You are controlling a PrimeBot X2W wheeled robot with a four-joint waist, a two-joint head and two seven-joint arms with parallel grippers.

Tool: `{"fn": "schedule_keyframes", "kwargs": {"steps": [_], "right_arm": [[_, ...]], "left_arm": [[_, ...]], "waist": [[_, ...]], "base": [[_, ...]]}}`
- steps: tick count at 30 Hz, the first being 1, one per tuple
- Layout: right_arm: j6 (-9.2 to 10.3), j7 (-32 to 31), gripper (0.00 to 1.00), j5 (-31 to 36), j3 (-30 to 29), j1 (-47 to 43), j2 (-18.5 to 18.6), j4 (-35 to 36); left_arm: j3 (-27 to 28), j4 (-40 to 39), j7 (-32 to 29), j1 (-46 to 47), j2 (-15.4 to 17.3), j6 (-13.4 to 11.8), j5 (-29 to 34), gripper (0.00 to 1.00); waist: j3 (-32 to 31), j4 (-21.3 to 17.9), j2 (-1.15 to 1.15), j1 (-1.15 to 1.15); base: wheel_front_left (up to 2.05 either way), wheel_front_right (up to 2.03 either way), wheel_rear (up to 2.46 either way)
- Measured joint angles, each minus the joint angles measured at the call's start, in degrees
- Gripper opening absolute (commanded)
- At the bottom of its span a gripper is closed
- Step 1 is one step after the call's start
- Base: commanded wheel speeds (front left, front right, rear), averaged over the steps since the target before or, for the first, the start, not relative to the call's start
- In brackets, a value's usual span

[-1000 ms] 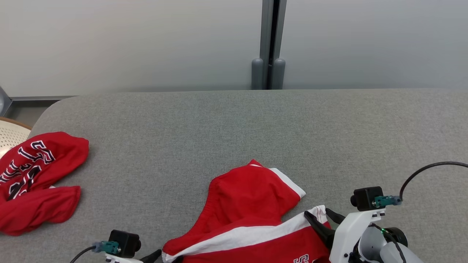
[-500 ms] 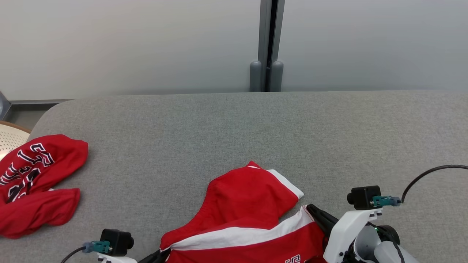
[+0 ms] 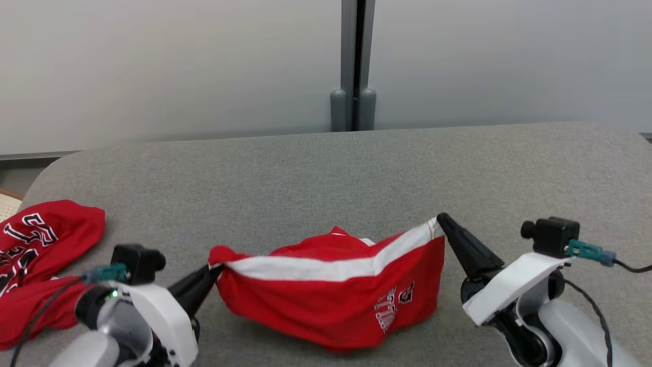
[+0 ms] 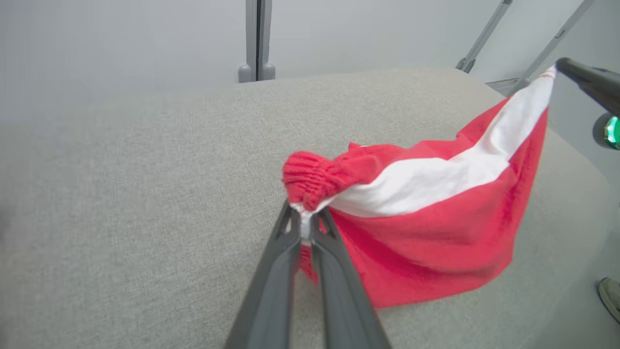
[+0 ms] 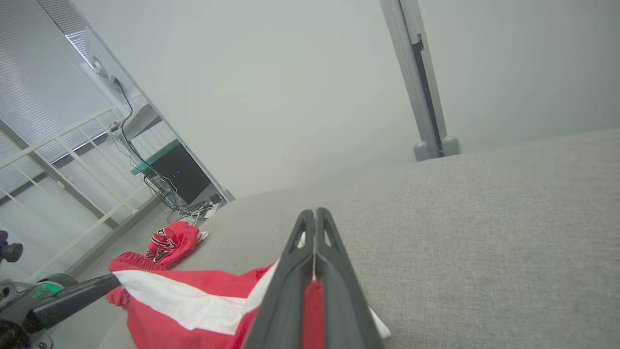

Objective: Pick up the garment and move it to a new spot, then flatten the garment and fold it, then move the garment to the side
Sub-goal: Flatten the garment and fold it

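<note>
The garment (image 3: pixel 331 300) is a pair of red shorts with a white side stripe, hanging stretched between both grippers above the grey surface (image 3: pixel 326 178). My left gripper (image 3: pixel 216 269) is shut on its left corner, where the gathered waistband (image 4: pixel 310 177) bunches over the fingertips. My right gripper (image 3: pixel 441 219) is shut on the right corner at the end of the white stripe (image 3: pixel 305 269). In the left wrist view the garment (image 4: pixel 436 232) sags to the right of my gripper (image 4: pixel 305 220). The right wrist view shows my gripper (image 5: pixel 315 215) pinching the cloth, with the garment (image 5: pixel 193 310) trailing left.
A second red garment with black and white lettering (image 3: pixel 30 265) lies crumpled at the surface's left edge. A pale wall with a grey post (image 3: pixel 351 66) rises behind the far edge. A shoe (image 4: pixel 610 295) shows past the surface's edge in the left wrist view.
Both grippers have shut on the garment's corners and lifted it up off the surface, stretching it between them. The head camera has also shifted.
</note>
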State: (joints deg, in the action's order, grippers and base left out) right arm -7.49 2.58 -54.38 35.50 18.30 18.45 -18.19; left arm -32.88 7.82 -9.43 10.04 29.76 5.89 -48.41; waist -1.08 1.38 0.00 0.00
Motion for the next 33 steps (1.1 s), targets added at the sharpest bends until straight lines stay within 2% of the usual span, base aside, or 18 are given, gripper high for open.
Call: {"fn": "schedule_keyframes", "kwargs": {"steps": [6, 10, 18, 20, 26, 33], "right_arm": [[0.00, 2.2, 0.00, -1.8, 0.8, 6.1, 2.9, 1.6], [0.00, 3.6, 0.00, -3.3, 0.8, 12.3, 4.0, 2.1], [0.00, 4.4, 0.00, -8.1, 1.8, 29.5, 4.9, -1.4], [0.00, 4.3, 0.00, -9.5, 2.2, 38.3, 5.3, -3.6], [0.00, 6.4, 0.00, -11.8, 3.3, 54.8, 5.0, -7.6], [0.00, 10.2, 0.00, -13.6, 3.7, 68.5, 5.2, -11.6]], "left_arm": [[1.4, -0.5, -5.0, 11.3, 1.4, -0.5, 1.6, 0.00], [1.4, 1.2, -7.8, 20.0, 0.0, -0.1, 1.9, 0.00], [0.7, 11.2, -12.3, 39.5, -2.4, 0.9, 3.0, 0.00], [0.7, 15.8, -13.2, 48.3, -3.9, 1.2, 3.0, 0.00], [1.7, 25.3, -12.1, 64.7, -7.8, 1.4, 2.4, 0.00], [3.6, 35.8, -5.4, 79.4, -11.2, 1.4, 3.3, 0.00]], "waist": [[2.2, -1.3, 0.00, 0.00], [5.0, -2.1, 0.00, 0.00], [12.6, -3.5, 0.00, 0.00], [16.3, -3.9, 0.00, 0.00], [23.9, -4.4, 0.00, 0.00], [28.7, -4.8, 0.00, 0.00]], "base": [[0.00, 0.00, 0.00], [0.00, 0.00, 0.00], [0.00, 0.00, 0.00], [0.00, 0.00, 0.00], [0.00, 0.00, 0.00], [0.00, 0.00, 0.00]]}}
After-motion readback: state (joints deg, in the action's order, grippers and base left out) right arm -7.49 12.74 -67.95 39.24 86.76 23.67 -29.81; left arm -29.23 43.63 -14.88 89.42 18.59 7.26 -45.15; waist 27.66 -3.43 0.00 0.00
